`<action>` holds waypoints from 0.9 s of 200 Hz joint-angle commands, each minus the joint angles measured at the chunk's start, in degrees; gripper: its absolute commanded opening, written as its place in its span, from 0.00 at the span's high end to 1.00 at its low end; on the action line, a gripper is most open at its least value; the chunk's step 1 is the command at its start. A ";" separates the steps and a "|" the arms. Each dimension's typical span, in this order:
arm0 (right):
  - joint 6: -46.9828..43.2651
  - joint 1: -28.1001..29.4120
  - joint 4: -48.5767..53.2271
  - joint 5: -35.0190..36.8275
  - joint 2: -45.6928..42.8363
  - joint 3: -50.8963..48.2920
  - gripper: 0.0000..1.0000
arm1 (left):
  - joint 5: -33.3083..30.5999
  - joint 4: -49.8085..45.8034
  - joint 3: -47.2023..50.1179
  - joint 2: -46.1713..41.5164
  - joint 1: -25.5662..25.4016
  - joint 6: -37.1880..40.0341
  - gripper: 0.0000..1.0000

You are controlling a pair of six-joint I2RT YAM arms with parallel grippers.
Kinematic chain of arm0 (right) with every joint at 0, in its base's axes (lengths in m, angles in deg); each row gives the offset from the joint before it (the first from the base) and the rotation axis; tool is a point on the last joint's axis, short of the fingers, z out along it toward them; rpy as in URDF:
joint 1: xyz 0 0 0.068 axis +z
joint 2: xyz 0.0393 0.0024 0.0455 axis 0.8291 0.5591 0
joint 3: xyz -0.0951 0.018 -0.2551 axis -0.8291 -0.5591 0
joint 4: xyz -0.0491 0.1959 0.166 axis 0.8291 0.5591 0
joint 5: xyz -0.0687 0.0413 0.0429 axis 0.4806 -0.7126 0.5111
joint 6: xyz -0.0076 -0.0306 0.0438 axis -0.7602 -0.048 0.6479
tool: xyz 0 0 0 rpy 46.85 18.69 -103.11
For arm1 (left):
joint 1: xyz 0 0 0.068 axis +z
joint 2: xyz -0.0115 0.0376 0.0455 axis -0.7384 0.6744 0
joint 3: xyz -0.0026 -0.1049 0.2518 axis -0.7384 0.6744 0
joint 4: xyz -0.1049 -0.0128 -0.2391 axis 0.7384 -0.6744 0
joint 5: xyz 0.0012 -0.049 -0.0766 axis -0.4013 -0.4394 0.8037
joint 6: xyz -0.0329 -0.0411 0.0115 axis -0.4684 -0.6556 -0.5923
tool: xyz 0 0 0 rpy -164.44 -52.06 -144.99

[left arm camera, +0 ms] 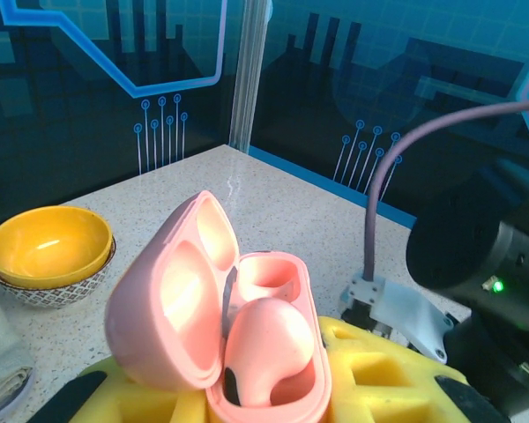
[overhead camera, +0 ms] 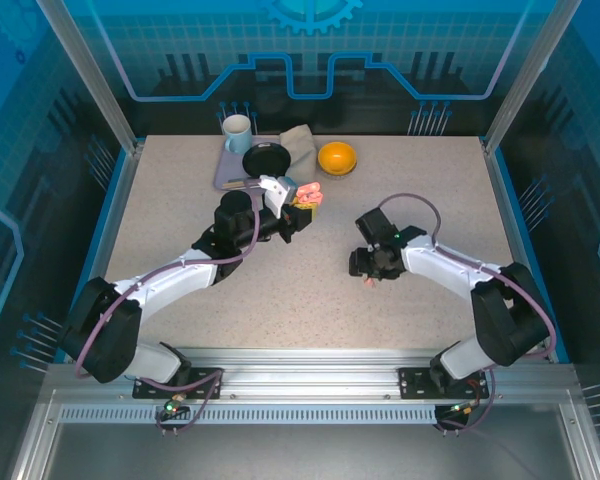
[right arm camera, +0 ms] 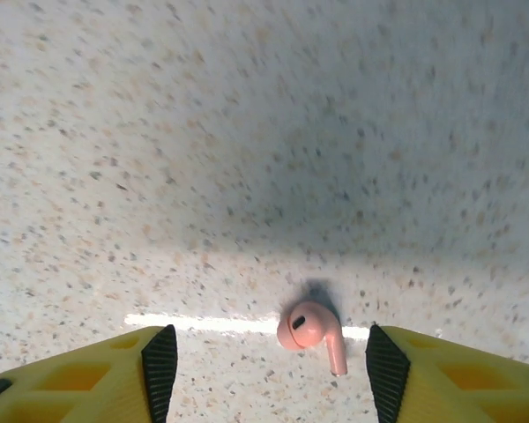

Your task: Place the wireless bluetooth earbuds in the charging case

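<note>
L gripper [left arm camera: 264,388] raised, clamps pink case [left arm camera: 213,304]; R gripper [right arm camera: 269,370] low, jaws apart astride earbud [right arm camera: 309,328].

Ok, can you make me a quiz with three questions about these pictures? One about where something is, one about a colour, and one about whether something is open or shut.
1. Where is the loose earbud?
A) in a bowl
B) on the table
C) in a mug

2. What colour is the charging case?
A) white
B) blue
C) pink

3. How is the right gripper?
A) open
B) shut on the earbud
C) shut on a cloth

Answers:
1 B: it lies on the speckled table, in the gap of the right gripper.
2 C: the case and its raised lid are both pink.
3 A: its fingers stand apart on either side of the earbud and do not touch it.
</note>
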 commanded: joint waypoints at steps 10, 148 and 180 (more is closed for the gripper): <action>-11.04 0.74 8.01 -0.19 5.44 6.45 0.41 | 0.94 0.34 -0.77 -1.64 0.95 -0.62 1.00; -18.67 2.56 14.11 2.26 13.81 9.87 0.50 | 1.64 0.56 -0.22 -2.36 2.30 -0.81 1.00; -18.96 2.65 13.93 3.24 15.01 10.01 0.53 | 1.73 0.56 -0.10 -2.35 2.51 -0.88 1.00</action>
